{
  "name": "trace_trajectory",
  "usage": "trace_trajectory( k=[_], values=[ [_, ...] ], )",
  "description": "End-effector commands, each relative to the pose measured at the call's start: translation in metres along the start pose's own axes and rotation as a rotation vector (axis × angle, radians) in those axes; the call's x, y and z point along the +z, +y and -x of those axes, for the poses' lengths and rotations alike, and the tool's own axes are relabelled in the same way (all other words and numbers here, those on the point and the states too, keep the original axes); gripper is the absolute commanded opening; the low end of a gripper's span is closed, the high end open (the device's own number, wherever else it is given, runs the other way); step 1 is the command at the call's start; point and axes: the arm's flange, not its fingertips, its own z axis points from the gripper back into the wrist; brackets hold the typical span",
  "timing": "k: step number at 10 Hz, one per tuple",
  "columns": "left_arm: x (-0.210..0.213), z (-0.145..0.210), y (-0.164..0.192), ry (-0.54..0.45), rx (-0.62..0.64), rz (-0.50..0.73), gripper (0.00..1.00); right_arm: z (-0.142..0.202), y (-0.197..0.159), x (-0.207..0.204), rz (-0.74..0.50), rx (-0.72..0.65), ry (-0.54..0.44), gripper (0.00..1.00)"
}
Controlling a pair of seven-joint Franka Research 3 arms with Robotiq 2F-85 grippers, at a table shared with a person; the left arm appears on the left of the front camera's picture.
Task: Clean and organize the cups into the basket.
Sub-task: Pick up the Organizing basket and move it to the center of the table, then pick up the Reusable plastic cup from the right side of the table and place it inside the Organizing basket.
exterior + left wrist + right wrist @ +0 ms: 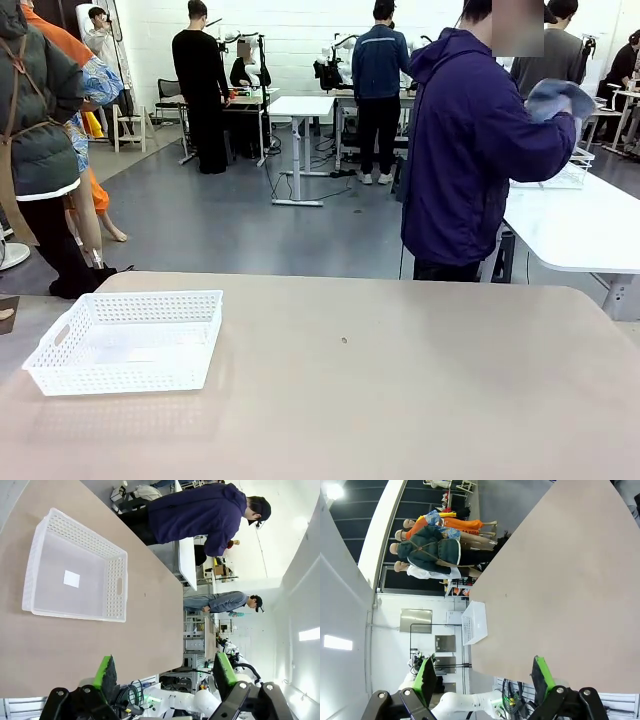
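The left claw (165,672) hangs above the worktop (400,400) with its green-padded jaws spread wide and nothing between them. The right claw (484,676) is likewise wide apart and holds nothing, high over the worktop's bare tan surface. The white lattice basket (120,378) sits flat on the robot's left part of the worktop, near its left edge, with a small white label (71,578) on its floor. Beyond the far edge a person (470,150) in a purple jacket stands turned toward another table, holding a pale blue cloth (555,98).
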Motion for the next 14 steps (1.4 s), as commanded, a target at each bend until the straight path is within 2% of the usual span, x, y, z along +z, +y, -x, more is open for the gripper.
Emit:
trace_trajectory(
  k=[1,14],
  values=[
    [0.0007,-0.0004,0.0008,-0.003,0.0,0.026,1.0,-0.0009,-0.0013,-0.0015,-0.009,0.006,0.007,1.0],
    [0.0007,-0.0004,0.0008,-0.003,0.0,0.026,1.0,-0.0009,-0.0013,-0.0015,-0.009,0.006,0.007,1.0]
  ],
)
